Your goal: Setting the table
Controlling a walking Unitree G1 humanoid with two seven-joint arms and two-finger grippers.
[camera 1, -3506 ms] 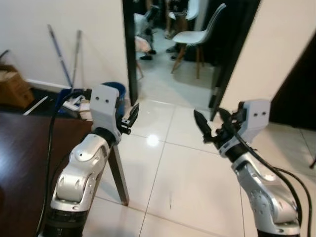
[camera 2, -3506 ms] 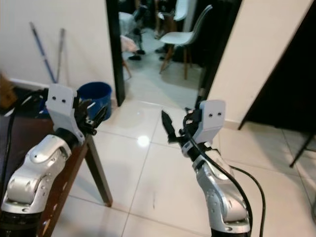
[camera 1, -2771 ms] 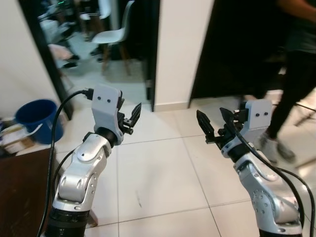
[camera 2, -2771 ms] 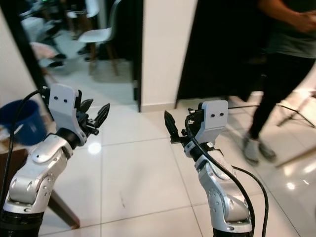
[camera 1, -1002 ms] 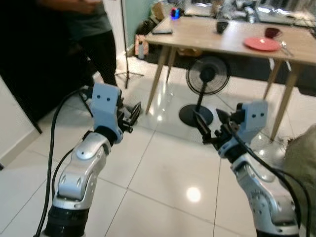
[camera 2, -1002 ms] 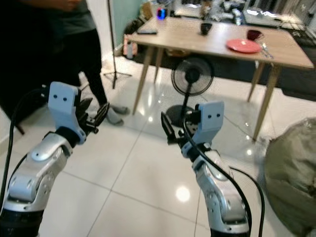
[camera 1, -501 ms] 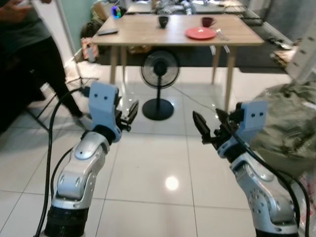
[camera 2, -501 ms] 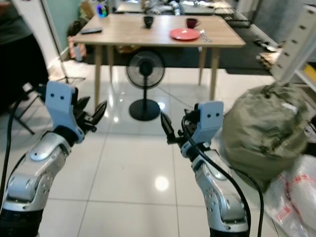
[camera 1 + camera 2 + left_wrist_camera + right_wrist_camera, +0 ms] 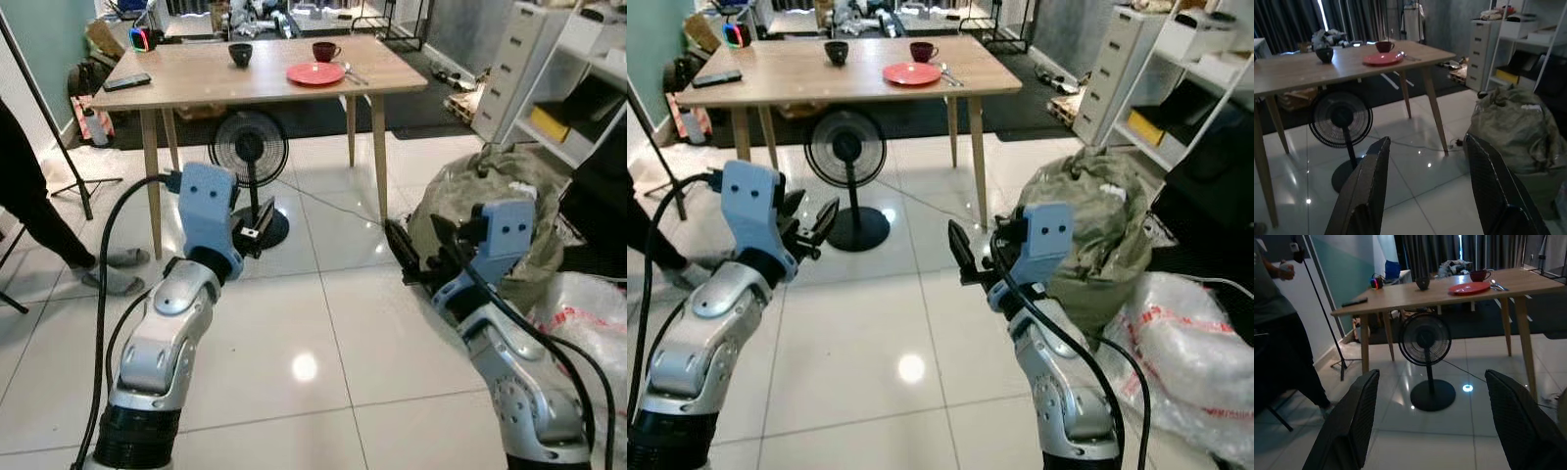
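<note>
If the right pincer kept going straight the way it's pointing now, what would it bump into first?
Most likely the standing fan, which sits dead ahead between the open fingers of the right pincer, in front of the wooden table. The floor in between looks free, though depth is hard to judge.

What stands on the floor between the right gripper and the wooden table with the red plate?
A black pedestal fan stands before the wooden table, partly under it, between the right gripper and the red plate; bare tiles otherwise. Clearest in the right wrist view.

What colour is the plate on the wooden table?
Red; the plate shows best in the left eye view.
</note>
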